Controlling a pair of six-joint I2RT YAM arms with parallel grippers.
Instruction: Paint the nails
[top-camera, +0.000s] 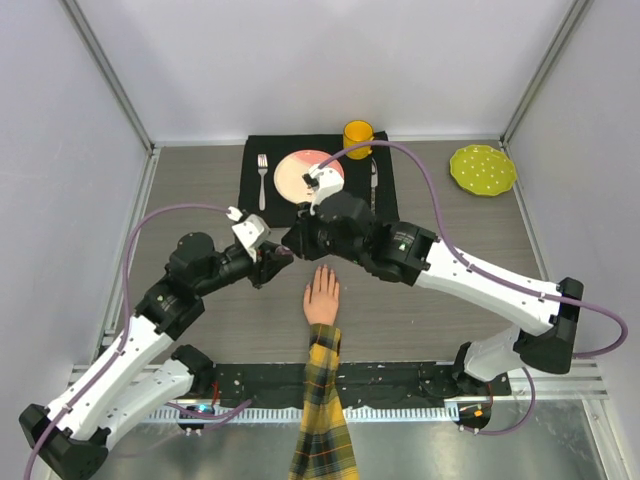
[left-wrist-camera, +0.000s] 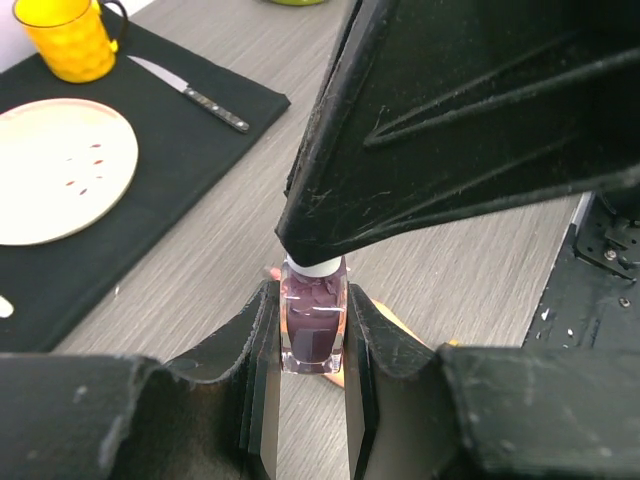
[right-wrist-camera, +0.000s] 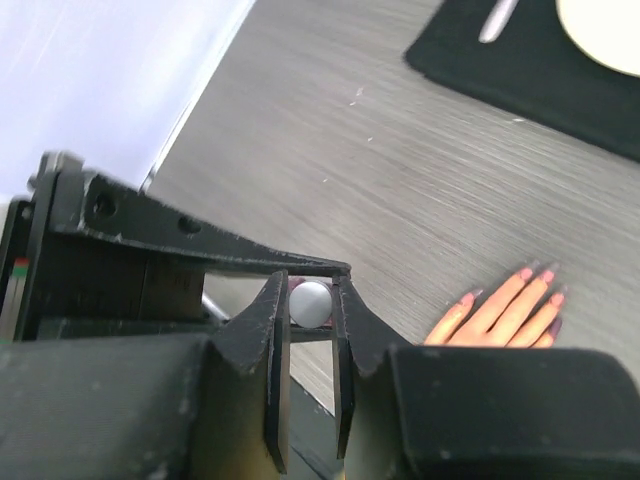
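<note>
- Left jaws: clamped on the purple polish bottle (left-wrist-camera: 313, 330), one pad against each flat side. The bottle stands upright between them.
- Right jaws: gripping the white cap (right-wrist-camera: 310, 302) at the top of that bottle, one finger on each side. In the left wrist view the cap sits on the bottle neck, directly under the right fingers (left-wrist-camera: 450, 110).
- Both sets of jaws meet at one point in the top view, the left arm (top-camera: 150, 320) reaching in from the left and the right arm (top-camera: 480, 285) from the right.
- The bottle base is clear of the table (top-camera: 450, 215).
- Mannequin hand (top-camera: 322, 297): lies palm down on the table, just near-side and slightly right of the held bottle. Its fingers point away from the arm bases.
- Nails (right-wrist-camera: 548, 272): visible in the right wrist view as darker pink tips on the peach fingers, apart from both jaws. Whether they all carry polish cannot be told.
- Plaid sleeve (top-camera: 325, 420): yellow and black, running from the wrist to the near table edge.
- Black placemat (top-camera: 255, 180): lies beyond the jaws and carries a pale plate (top-camera: 292, 180), a fork (top-camera: 263, 180) to its left and a knife (left-wrist-camera: 195, 95) to its right.
- Yellow mug (top-camera: 358, 132): stands at the far edge of the placemat.
- Green dish (top-camera: 483, 169): rests at the far right of the table, well apart from the rest.
</note>
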